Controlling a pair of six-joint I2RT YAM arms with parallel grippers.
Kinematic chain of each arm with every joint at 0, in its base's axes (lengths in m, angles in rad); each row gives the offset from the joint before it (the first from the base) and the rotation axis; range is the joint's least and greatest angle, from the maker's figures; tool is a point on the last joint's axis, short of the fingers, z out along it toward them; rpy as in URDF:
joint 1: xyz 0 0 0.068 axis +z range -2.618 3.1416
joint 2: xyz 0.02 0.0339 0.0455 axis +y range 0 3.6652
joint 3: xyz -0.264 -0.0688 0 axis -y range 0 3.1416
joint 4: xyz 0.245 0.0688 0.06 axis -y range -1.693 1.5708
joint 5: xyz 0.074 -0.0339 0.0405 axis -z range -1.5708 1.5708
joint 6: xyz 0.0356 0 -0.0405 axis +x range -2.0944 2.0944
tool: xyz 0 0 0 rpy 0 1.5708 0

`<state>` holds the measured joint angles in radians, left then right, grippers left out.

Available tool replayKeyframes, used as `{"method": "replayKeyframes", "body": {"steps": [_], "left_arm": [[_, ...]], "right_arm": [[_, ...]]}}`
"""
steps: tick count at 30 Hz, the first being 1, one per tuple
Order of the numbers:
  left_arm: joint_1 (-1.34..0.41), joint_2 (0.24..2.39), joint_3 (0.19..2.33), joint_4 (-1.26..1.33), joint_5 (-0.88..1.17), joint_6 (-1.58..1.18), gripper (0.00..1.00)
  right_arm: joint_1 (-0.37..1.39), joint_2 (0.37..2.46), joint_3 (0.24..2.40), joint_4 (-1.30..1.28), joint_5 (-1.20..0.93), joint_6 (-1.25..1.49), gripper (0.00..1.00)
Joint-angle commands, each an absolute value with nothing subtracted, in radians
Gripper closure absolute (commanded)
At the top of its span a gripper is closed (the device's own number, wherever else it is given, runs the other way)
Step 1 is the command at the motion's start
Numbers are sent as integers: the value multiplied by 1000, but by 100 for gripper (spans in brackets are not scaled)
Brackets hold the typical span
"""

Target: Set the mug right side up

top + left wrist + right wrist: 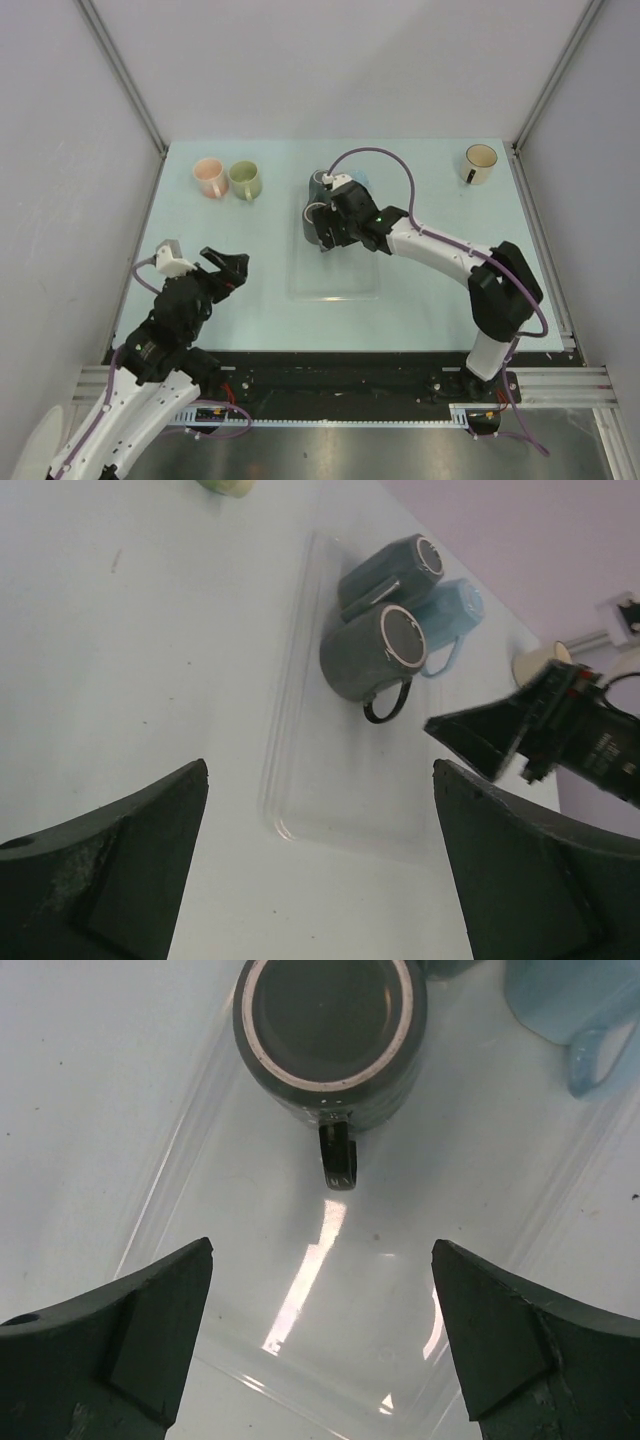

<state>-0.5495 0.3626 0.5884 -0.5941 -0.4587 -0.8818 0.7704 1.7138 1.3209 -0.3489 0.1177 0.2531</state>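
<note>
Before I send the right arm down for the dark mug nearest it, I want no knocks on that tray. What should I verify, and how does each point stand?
1. The near grey mug stands base up, so it needs the flip: ok.
2. The right gripper has its jaws open: ok.
3. The handle points toward that gripper, unblocked: ok.
4. Gap to the second grey mug behind it: cannot tell; they look close or touching.
5. The light blue mug sits apart from the target: ok.
6. The left gripper is open and off the tray: ok.
</note>
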Motion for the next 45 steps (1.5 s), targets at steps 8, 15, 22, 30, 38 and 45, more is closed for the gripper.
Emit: {"method": "replayKeyframes", "body": {"steps": [8,15,22,30,38,45], "left_arm": [[-552,336,528,-518,-292,-802,6],[-552,397,523,-515,-247,-781,7],[-552,423,525,-506,-229,-761,0],[-552,452,494,-416,-149,-704,0],[-552,480,494,-391,-110,-690,0],[-552,460,471,-377,-107,-687,0]], "right_arm": [[781,1890,1479,-402,178,152,13],[766,1896,1494,-403,195,127,17],[669,1786,1488,-425,196,143,17],[558,1933,1669,-523,274,58,20],[520,2058,1762,-495,259,31,26],[506,2114,1815,-502,224,11,34]]}}
